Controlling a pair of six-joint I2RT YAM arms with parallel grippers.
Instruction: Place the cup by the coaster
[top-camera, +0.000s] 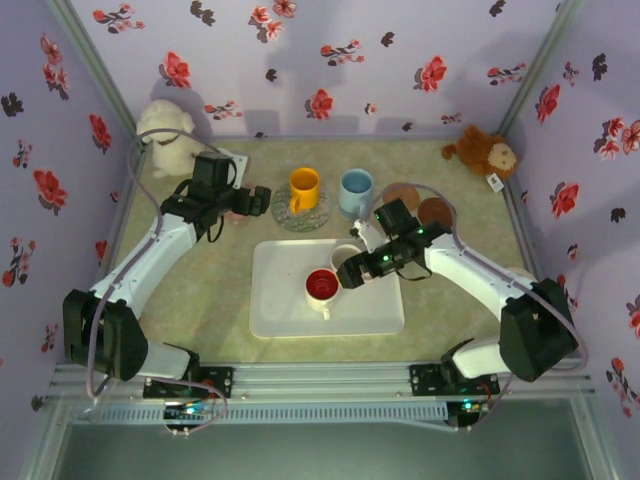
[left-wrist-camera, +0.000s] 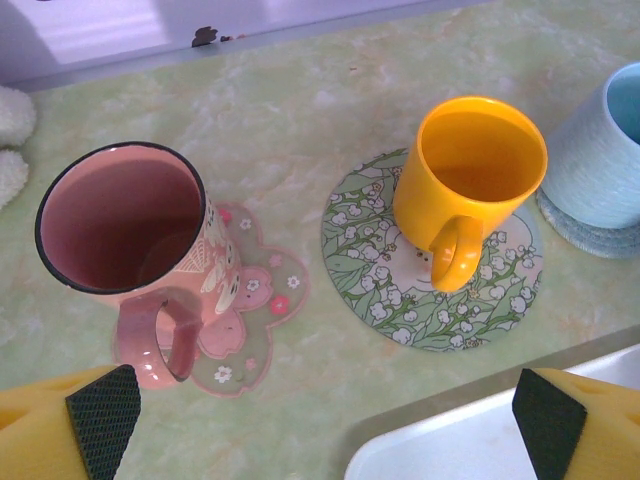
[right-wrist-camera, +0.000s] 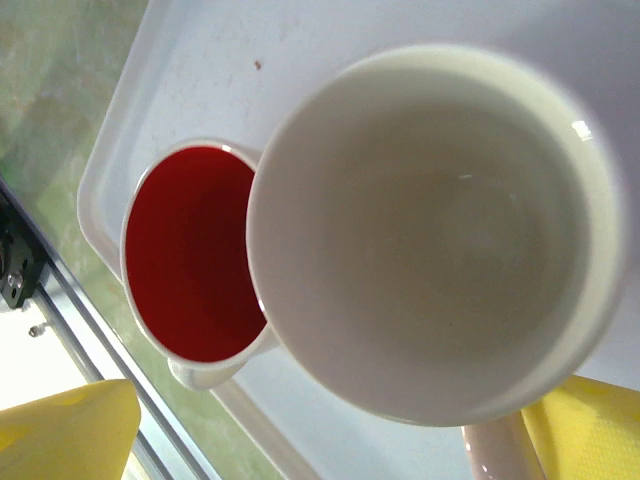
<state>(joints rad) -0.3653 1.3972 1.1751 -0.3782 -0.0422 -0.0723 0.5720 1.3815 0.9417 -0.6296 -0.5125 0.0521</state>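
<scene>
The pale green marbled table (top-camera: 200, 290) is carrying a white tray (top-camera: 290, 310) near its front middle. Behind the tray, a pink flower coaster (left-wrist-camera: 262, 300), a round floral coaster (left-wrist-camera: 365, 250) and two brown coasters (top-camera: 436, 210) are lying flat. A white plush (top-camera: 165, 140) and a brown plush (top-camera: 485, 152) are sitting in the back corners.

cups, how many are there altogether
5: pink cup on the flower-shaped coaster, yellow cup on the round coaster, blue cup beside it, red-lined cup and white cup on the tray.

A cup (top-camera: 322, 285) stands in the tray (top-camera: 285, 300); a coaster (top-camera: 300, 222) lies behind.
</scene>
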